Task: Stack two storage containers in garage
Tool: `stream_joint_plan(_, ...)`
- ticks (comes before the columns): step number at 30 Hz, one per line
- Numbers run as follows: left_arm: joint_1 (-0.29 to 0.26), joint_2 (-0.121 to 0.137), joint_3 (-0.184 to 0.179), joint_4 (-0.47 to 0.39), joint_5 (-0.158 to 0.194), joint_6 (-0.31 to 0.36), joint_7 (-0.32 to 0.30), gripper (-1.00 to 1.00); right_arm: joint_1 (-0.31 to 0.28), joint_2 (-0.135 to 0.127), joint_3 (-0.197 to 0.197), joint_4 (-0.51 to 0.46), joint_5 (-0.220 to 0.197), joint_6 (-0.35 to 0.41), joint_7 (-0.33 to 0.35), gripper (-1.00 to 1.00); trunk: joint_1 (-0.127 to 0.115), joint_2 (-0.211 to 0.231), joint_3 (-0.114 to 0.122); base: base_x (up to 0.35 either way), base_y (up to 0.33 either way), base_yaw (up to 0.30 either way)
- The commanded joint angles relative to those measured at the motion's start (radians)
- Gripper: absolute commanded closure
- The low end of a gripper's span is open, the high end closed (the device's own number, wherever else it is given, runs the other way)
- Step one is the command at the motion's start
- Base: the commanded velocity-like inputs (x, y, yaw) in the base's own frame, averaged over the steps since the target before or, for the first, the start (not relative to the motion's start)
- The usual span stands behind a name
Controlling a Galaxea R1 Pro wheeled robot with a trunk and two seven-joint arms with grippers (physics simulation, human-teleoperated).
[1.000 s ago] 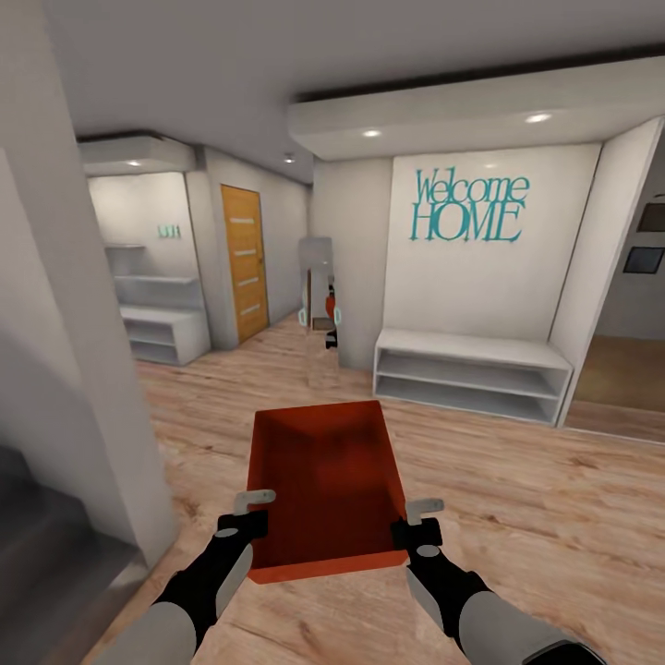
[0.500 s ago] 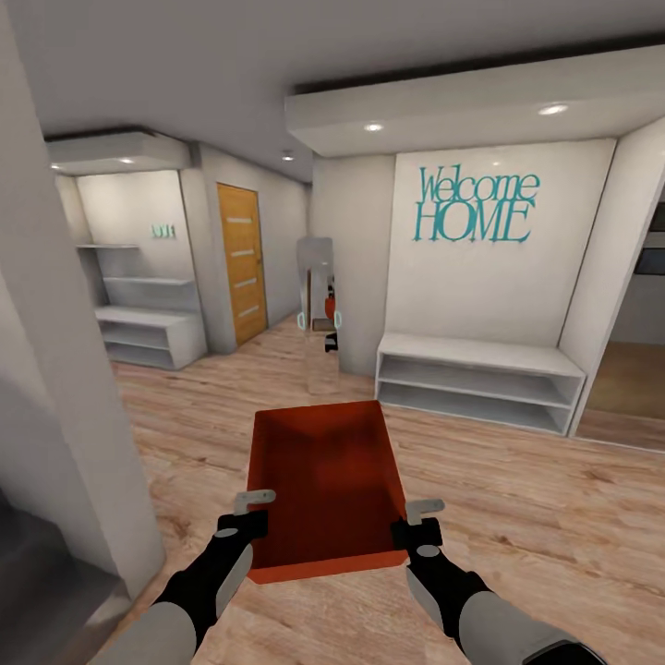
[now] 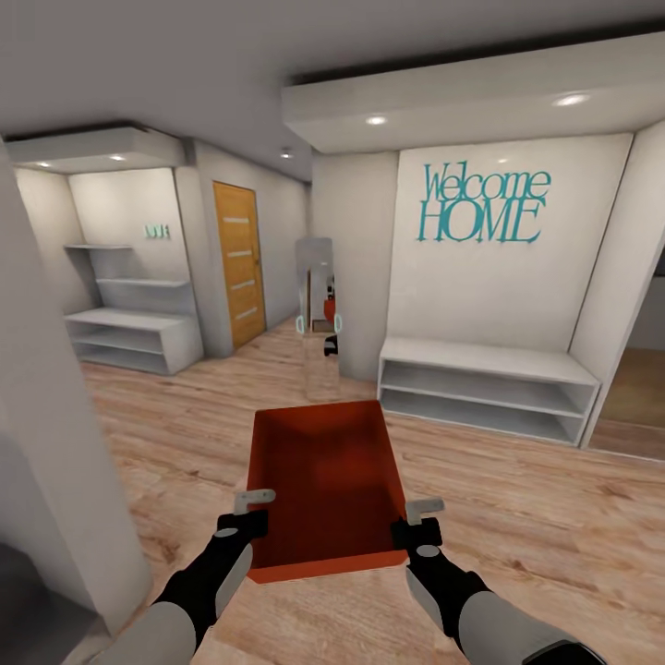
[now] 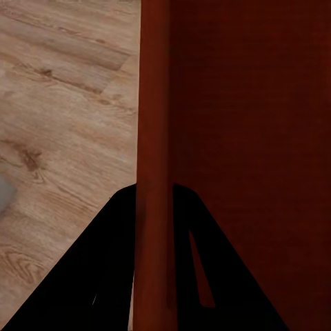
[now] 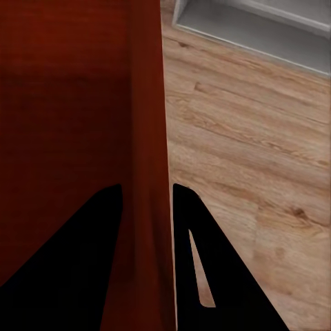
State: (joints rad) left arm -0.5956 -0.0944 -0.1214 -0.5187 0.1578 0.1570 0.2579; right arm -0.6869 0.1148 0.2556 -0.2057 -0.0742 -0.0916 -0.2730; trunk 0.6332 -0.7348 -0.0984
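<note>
Light wood-plank flooring (image 3: 554, 517) spreads across the hall, with a white wall carrying the teal "Welcome HOME" lettering (image 3: 478, 205) at about 1 o'clock in the head view. Below it, at 2 o'clock, stands a low white shelf unit (image 3: 485, 388); a second white shelf unit (image 3: 129, 337) sits at 10 o'clock, and a grey-white pillar (image 3: 55, 443) crowds the near side at 9 o'clock. An orange-wood door with pale stripes (image 3: 238, 263) shows at 11 o'clock, and a tall narrow mirror (image 3: 317, 319) stands straight ahead at 12 o'clock, directly in the path.

The storage container (image 3: 325, 480), orange-red and empty, is held off the floor at 6 o'clock between both arms. The left pincer (image 3: 247, 517) is clamped over its left wall near the rear corner, one finger on each side of the wall (image 4: 155, 138). The right pincer (image 3: 416, 525) straddles the right wall (image 5: 148, 138) likewise, with a gap between its inner finger and the wall.
</note>
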Motion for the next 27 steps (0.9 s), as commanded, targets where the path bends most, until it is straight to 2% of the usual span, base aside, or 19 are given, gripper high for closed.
stream_joint_plan(1,-0.001,-0.007,0.012,-0.007,0.06,0.009,0.02,1.0,0.0,0.06,-0.017,0.003,-0.013,-0.008,0.0,1.0,0.001,-0.001,-0.002,0.324,0.0,0.0)
stream_joint_plan(27,-0.001,-0.007,0.012,-0.007,0.059,0.009,0.02,1.0,0.0,0.06,-0.017,0.003,-0.012,-0.008,0.0,1.0,0.001,-0.001,-0.002,0.324,0.0,0.0)
